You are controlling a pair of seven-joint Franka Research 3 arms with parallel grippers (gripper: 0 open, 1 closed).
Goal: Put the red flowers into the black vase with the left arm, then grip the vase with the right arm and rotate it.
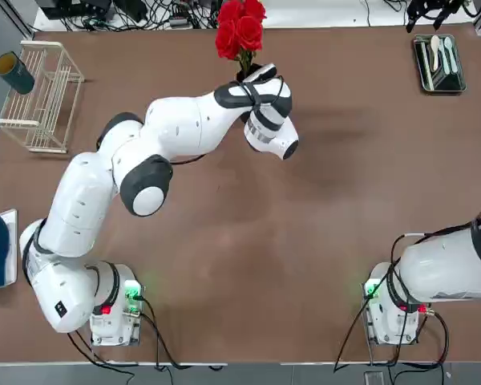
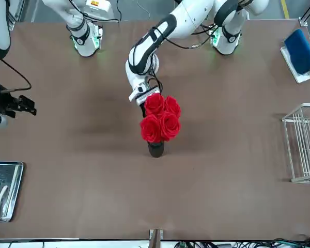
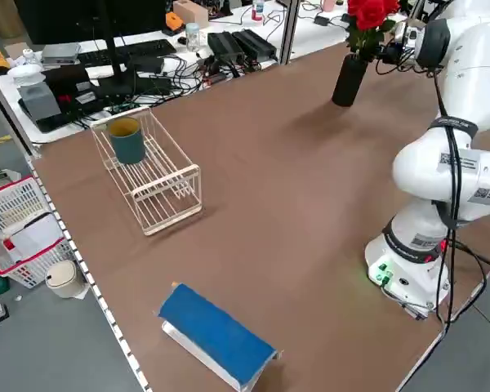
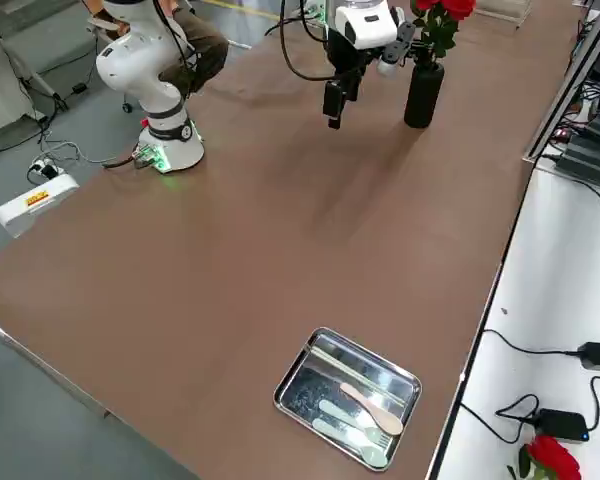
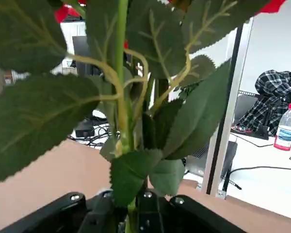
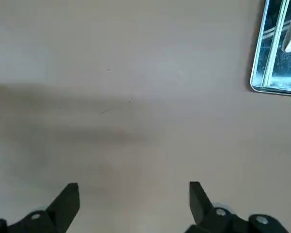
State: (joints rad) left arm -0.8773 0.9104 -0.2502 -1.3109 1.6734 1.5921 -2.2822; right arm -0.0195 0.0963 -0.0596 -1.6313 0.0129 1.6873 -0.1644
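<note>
While the red flowers (image 2: pixel 160 120) are held by their stems in the closed left jaws (image 5: pixel 131 213) at the black vase (image 4: pixel 424 95) on the counter (image 1: pixel 305 265), stems should be lowered upright before release; the right jaws (image 6: pixel 135 206), wide open and empty, should be kept clear.

Front view faces the robot, top view looks down (both take in the whole rose bunch (image 1: pixel 240 30))
</note>
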